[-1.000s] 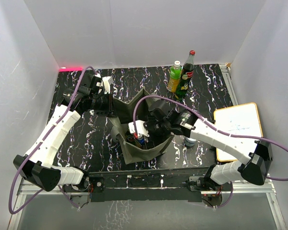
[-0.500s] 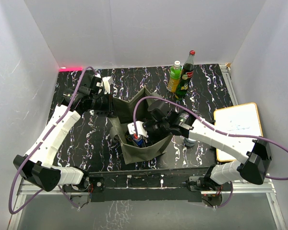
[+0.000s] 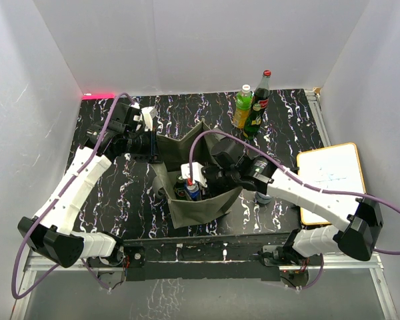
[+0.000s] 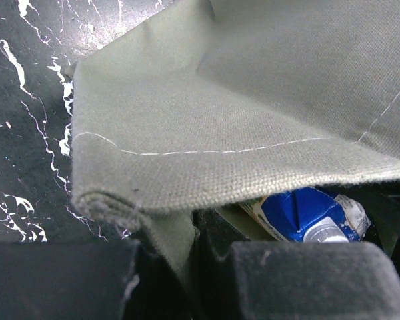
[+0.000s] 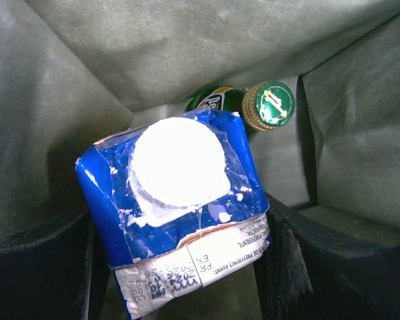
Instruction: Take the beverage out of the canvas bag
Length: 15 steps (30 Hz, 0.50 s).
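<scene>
Inside, right end effector (image 5: 181, 233) pinches a boxy blue beverage carton (image 5: 207, 213), round white cap; left end effector (image 4: 187, 257) clamps coarse-woven canvas bag (image 4: 253, 100).

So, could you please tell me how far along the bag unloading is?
Done: the left hand pinches the rim of the canvas bag, holding it open. In hand: the right hand is inside, closed on a blue carton. Left: lifting the carton out onto the table; a green-capped bottle also lies in the bag.
</scene>
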### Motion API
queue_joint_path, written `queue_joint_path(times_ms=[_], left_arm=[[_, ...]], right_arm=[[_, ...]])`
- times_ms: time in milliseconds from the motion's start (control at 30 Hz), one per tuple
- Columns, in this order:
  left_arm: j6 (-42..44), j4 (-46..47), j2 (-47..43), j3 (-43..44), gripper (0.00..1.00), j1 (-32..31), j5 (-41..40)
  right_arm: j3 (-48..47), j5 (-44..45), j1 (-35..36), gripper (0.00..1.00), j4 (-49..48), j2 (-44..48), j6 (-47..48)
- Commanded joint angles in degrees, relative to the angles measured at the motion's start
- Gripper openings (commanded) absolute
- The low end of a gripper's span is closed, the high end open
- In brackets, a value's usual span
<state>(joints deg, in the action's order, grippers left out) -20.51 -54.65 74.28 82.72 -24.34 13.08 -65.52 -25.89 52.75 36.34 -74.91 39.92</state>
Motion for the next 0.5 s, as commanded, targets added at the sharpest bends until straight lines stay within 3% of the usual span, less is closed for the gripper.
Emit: queue_joint_path(times_ms=[0,133,333,467], left_arm=[[1.0,1.7,-2.4,0.5,0.0,0.3,-0.9],[1.1,1.6,-1.7,1.6,0.0,0.3,-1.7],[0.9,1.1,-0.8,2.9,0.0,0.3,-2.5],[0.7,0.6,-0.6,3.9,0.0,0.3,-3.2]], right_arm=[[-1.2,1.2,-0.5,0.39,-12.1,4.0,-10.0],[-3.6,1.4,-0.7,0.23,-13.0,4.5,-13.2],[-2.6,5.9,-0.7,0.18,-17.0,8.2,-19.0],[-2.5,9.5,-0.6,0.08,-20.2,10.5,-24.9]])
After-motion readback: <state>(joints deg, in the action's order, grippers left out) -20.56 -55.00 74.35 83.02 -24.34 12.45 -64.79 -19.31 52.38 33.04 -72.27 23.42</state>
